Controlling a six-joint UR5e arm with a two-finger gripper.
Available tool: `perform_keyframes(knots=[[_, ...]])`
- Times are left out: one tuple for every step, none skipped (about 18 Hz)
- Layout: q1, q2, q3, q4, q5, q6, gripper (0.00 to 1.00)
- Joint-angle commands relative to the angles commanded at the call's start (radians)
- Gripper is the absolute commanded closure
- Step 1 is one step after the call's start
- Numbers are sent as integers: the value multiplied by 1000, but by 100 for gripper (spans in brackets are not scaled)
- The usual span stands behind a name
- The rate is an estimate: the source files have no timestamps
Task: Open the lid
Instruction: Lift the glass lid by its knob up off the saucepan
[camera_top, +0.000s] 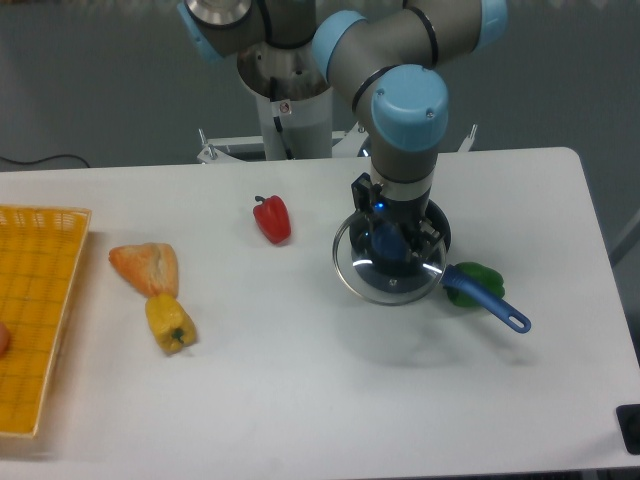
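The lid (392, 284) is a round glass disc with a thin metal rim. Its blue knob (388, 243) sits between my fingers. My gripper (389, 246) points straight down and is shut on the knob. The lid sits offset to the left and front of the dark blue saucepan (441, 233), whose rim shows only at the right behind the gripper. The lid seems raised off the pan. The saucepan's long blue handle (493, 303) points toward the front right.
A green pepper (483, 272) lies behind the handle. A red pepper (272, 219) lies left of the pan. A piece of bread (146, 267) and a yellow pepper (170, 323) lie further left. A yellow basket (35, 320) stands at the left edge.
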Motion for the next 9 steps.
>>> perform_keyframes(knots=[[0, 0, 2, 0, 0, 0, 33], [0, 0, 2, 0, 0, 0, 33], [0, 0, 2, 0, 0, 0, 33], [-3, 0, 2, 0, 0, 0, 33], [-8, -2, 2, 0, 0, -2, 33], [-9, -2, 2, 0, 0, -5, 33], [-11, -5, 2, 2, 0, -6, 33], [-11, -6, 3, 2, 0, -6, 32], [-11, -8, 3, 2, 0, -6, 33]])
